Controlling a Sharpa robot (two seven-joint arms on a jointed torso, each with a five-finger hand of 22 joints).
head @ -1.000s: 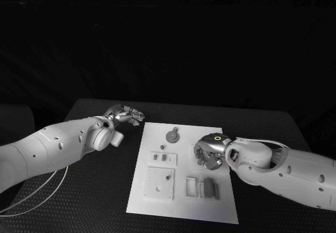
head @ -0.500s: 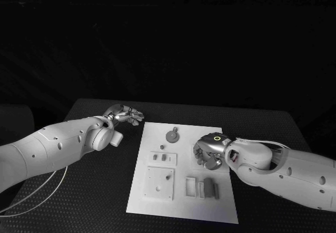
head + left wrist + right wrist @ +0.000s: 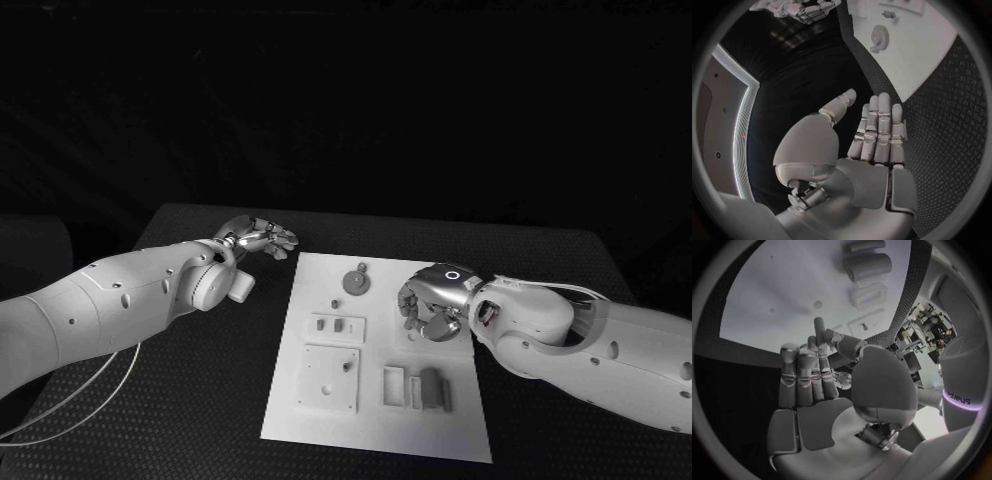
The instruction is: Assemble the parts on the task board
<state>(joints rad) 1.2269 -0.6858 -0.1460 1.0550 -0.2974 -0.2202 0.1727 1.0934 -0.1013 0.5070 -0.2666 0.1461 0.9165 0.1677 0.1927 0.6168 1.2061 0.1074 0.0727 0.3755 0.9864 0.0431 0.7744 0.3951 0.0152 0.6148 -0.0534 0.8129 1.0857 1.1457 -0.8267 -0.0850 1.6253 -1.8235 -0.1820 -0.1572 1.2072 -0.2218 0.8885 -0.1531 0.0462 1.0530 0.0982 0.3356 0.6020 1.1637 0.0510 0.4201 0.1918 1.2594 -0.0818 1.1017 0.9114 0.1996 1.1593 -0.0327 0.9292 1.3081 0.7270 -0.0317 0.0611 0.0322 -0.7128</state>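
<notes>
While the left hand (image 3: 261, 238) hovers over the black worktop (image 3: 188, 370) just off the far left corner of the task board (image 3: 378, 420), its fingers are straight, close together and hold nothing, as the left wrist view shows (image 3: 873, 145); the white task board lies in the middle of the worktop, bearing a round grey gear-like part (image 3: 353, 281) near its far end, a small plate with two grey pegs below that, a larger square plate (image 3: 330, 377) nearer the robot, and upright grey blocks (image 3: 428, 386) beside it; the right hand (image 3: 433, 305) is over the board's right edge, fingers bent downward, and whether it grips a part I cannot tell.
</notes>
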